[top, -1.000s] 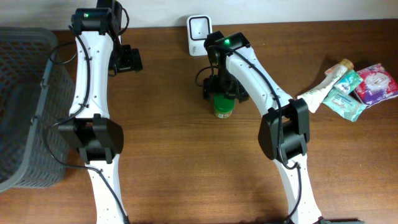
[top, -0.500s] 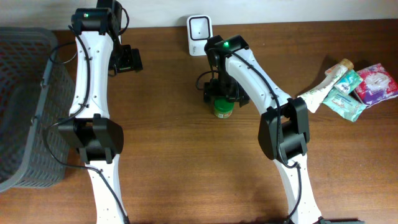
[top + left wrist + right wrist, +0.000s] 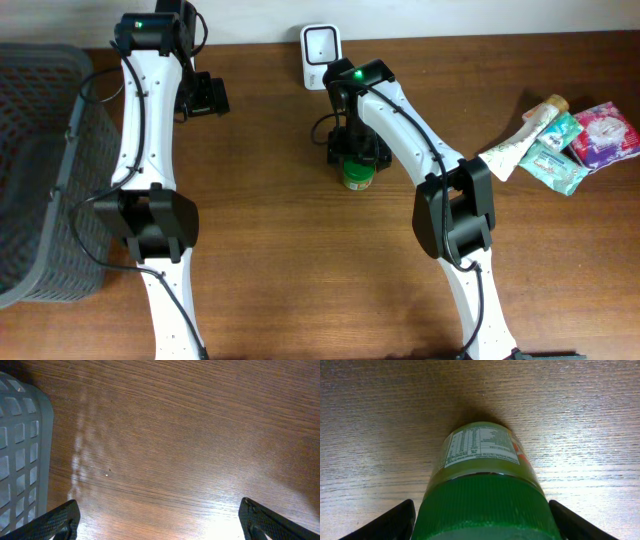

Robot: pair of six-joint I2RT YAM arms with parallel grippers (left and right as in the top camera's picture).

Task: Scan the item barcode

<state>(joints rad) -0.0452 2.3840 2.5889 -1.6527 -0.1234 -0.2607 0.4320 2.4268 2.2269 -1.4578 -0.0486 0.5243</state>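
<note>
Basket (image 3: 40, 150) on worktop (image 3: 300, 260) far left; scanner (image 3: 320, 45) back centre; jar (image 3: 358, 178) just before it, between right claw (image 3: 481, 522) fingers; packets (image 3: 570, 140) far right.

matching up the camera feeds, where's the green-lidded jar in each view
overhead: green-lidded jar near the centre, just below the white scanner.
left wrist: not in it.
right wrist: green-lidded jar fills the lower middle, lid nearest the camera.
shared landmark: the wooden table, seen in all three.
</note>
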